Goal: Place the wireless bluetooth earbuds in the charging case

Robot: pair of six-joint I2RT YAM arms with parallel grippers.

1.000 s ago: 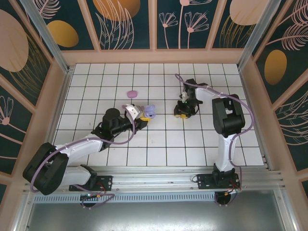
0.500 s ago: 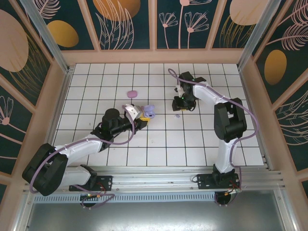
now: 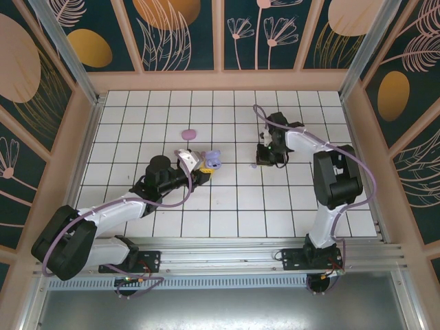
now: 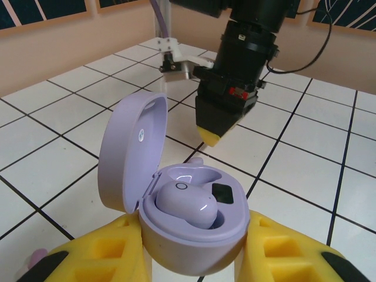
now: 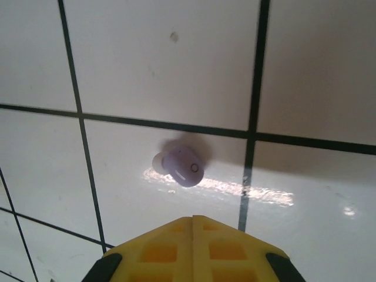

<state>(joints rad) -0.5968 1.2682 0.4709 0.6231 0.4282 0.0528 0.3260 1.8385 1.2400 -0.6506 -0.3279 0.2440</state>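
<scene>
right tool (image 5: pixel 194 223) pinched shut, empty | lavender earbud (image 5: pixel 183 167) loose on bench (image 5: pixel 147 70) just ahead of it | left tool (image 4: pixel 194 255) clamping open lavender case (image 4: pixel 126 153)

A glossy white tiled bench (image 3: pixel 227 221) with black grid lines sits inside a pale peach wooden frame (image 3: pixel 220 80). Dark teal wall panels (image 3: pixel 182 34) carry peach and gold plant prints. Silver aluminium rails (image 3: pixel 227 249) edge the near side.

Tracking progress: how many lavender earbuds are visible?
2. One earbud sits in the lavender case in the left gripper; the other earbud lies loose by the right gripper. More may be hidden.
</scene>
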